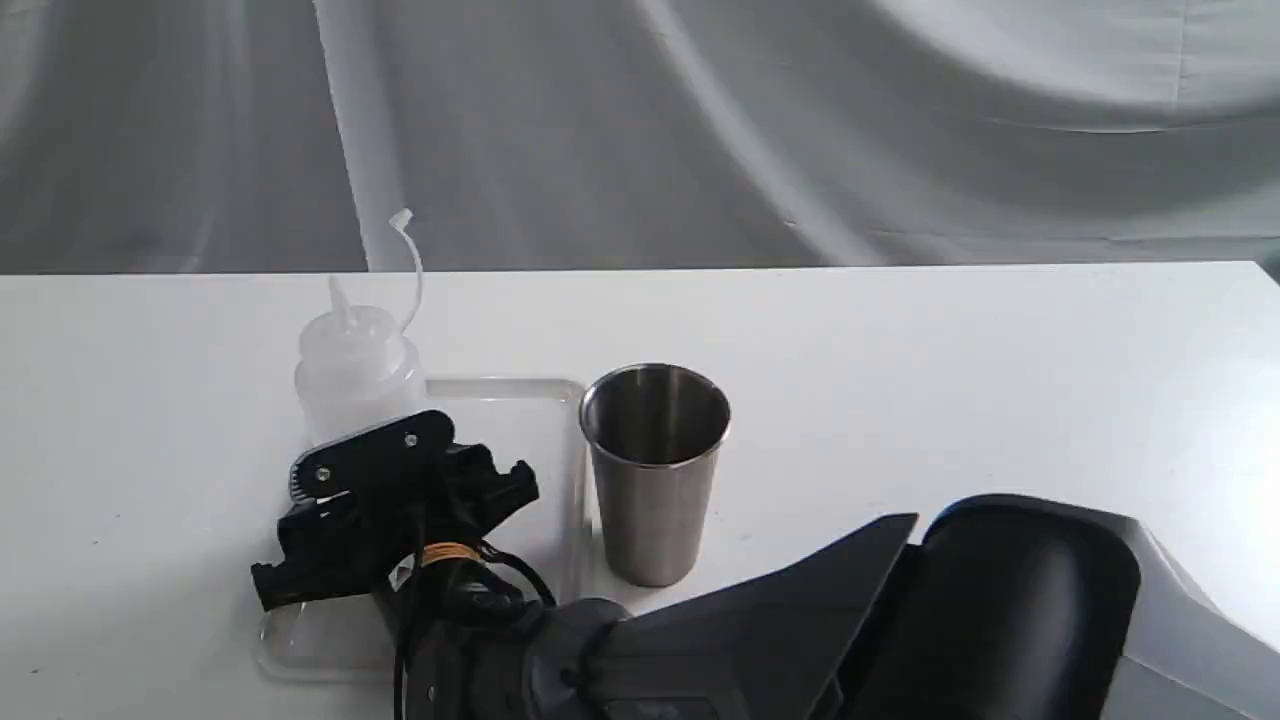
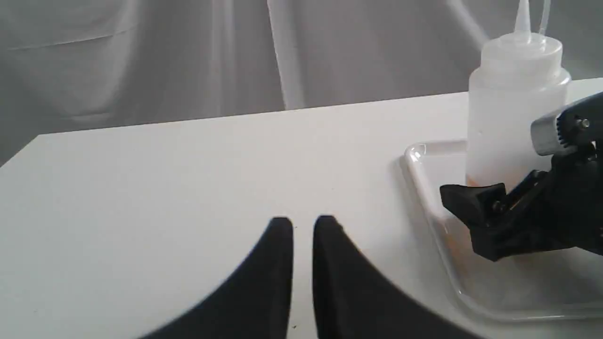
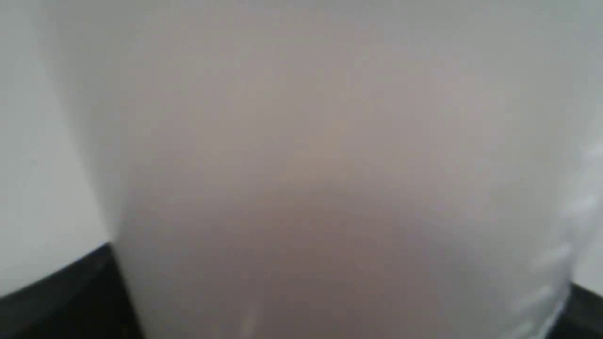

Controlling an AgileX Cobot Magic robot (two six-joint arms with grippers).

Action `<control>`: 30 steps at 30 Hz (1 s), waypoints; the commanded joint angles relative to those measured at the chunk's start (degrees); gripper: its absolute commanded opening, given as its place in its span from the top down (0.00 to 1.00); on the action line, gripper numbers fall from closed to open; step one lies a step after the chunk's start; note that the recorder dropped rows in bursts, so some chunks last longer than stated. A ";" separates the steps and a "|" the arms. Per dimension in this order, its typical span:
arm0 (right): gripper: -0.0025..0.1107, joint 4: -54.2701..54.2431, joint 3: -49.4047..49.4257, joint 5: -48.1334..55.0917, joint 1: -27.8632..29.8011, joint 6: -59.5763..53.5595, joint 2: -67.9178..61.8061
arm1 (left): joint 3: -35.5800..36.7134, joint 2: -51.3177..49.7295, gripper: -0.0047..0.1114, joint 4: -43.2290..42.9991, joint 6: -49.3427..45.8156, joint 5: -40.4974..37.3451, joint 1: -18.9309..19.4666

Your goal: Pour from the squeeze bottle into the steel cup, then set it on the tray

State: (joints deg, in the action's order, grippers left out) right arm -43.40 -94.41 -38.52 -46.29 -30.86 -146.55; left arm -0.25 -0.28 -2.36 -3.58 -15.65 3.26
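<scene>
The squeeze bottle (image 1: pixel 355 370) stands up straight in the far left corner of the tray (image 1: pixel 520 384), with a little orange at its bottom. My right gripper (image 2: pixel 487 165) has one jaw on each side of it, low down. I cannot tell if I am squeezing it. The steel cup (image 1: pixel 655 480) stands on the table (image 1: pixel 1000 350), just beside the tray. My left gripper (image 2: pixel 304 226) hangs over the table, jaws almost together, holding nothing.

No legible text, label, brand, number or sign in any view — squeeze bottle (image 1: pixel 355 365), steel cup (image 1: pixel 655 480) and tray (image 1: pixel 520 420) plain-surfaced; right wrist view too blurred to read.
</scene>
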 commanded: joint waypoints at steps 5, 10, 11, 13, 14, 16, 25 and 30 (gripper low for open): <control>0.30 0.55 -0.35 -1.44 0.48 0.06 0.32 | 0.25 0.28 0.89 -0.14 0.10 0.42 0.08; 0.29 -0.62 -0.35 -2.75 0.37 0.06 0.32 | 0.25 0.28 0.89 -0.14 0.10 0.42 0.08; 0.26 -0.99 -0.35 -3.25 0.36 0.06 0.32 | 0.25 0.28 0.89 -0.14 0.10 0.42 0.08; 0.20 -1.12 -0.35 -3.23 0.36 0.06 0.43 | 0.25 0.28 0.89 -0.14 0.10 0.42 0.08; 0.15 -1.12 -0.35 -3.07 0.36 0.06 0.43 | 0.25 0.28 0.89 -0.14 0.10 0.42 0.08; 0.07 -1.12 -0.35 -2.78 0.22 0.06 0.43 | 0.25 0.28 0.89 -0.14 0.10 0.42 0.08; 0.05 -1.12 -0.35 -1.61 0.22 -0.15 0.83 | 0.25 0.28 0.89 -0.14 0.10 0.42 0.08; 0.05 -1.12 1.17 -1.35 0.03 -1.67 1.95 | 0.25 0.28 0.89 -0.14 0.10 0.42 0.08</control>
State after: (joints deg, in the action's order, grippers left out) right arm -44.51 -93.92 -40.10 -46.29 -31.63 -146.02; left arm -0.25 -0.28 -2.36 -3.58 -15.65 3.26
